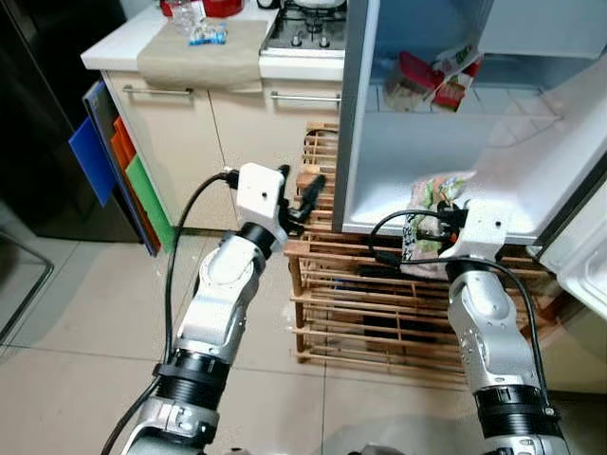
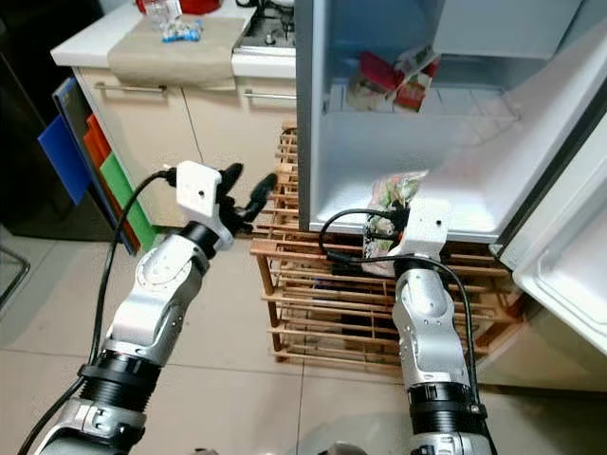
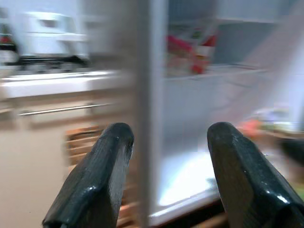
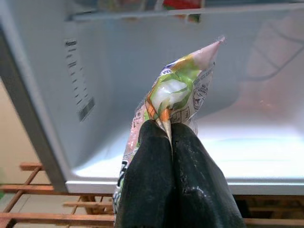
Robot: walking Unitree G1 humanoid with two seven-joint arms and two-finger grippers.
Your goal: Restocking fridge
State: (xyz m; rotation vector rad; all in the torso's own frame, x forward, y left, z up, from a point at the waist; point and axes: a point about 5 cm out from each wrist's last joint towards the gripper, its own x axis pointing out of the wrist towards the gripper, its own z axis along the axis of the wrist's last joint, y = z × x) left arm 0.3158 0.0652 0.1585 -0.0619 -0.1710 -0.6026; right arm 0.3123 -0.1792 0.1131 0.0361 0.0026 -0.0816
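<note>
The small fridge stands open on a wooden rack, its door swung out to the right. My right gripper is shut on a colourful food packet, held at the front lip of the lower compartment. The packet pokes up above the wrist. Red and white packets lie on the upper wire shelf. My left gripper is open and holds nothing, raised just left of the fridge's side wall; its fingers frame that wall's edge.
The wooden slatted rack carries the fridge. To the left is a kitchen counter with a cloth, a stove and cabinet doors. Coloured boards lean against the cabinet's side. Tiled floor lies at the lower left.
</note>
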